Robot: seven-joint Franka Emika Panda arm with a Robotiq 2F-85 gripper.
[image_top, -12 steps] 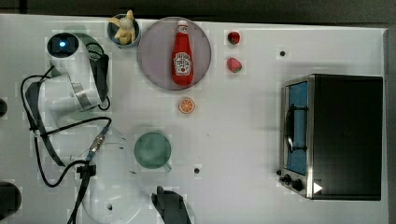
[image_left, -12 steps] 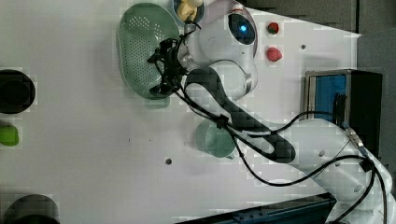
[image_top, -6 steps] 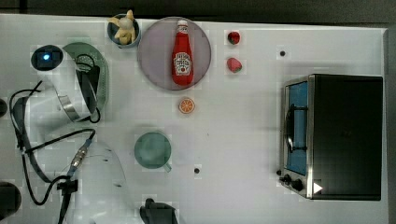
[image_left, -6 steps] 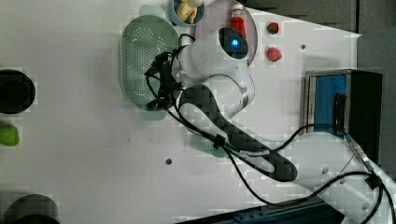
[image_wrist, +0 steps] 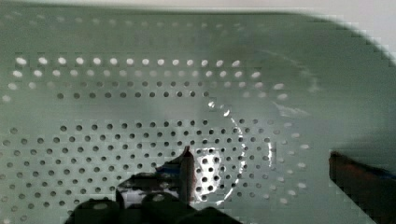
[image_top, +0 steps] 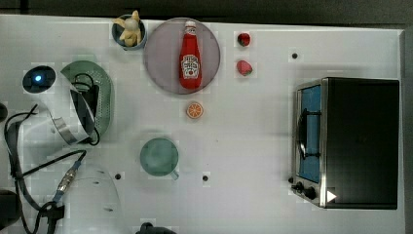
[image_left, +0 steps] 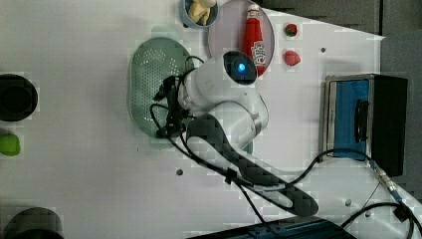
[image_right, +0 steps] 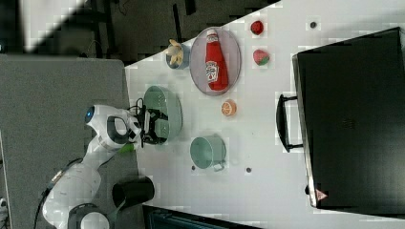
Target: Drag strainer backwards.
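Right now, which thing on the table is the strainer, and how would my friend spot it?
Start at the big round plate with the ketchup bottle lying on it, then look toward the top view's left, where the robot arm leans over. The strainer is the pale green oval bowl under it. Unlike the round teal mug nearby, it is bigger, wide-rimmed and covered in little holes.

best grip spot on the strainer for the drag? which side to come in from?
Likely the strainer's wide rim on a long side, coming from above: one finger inside the perforated bowl, one outside. It lies mouth-up and shows no long handle, so the rim is the part to pinch. The hand is already over the bowl.
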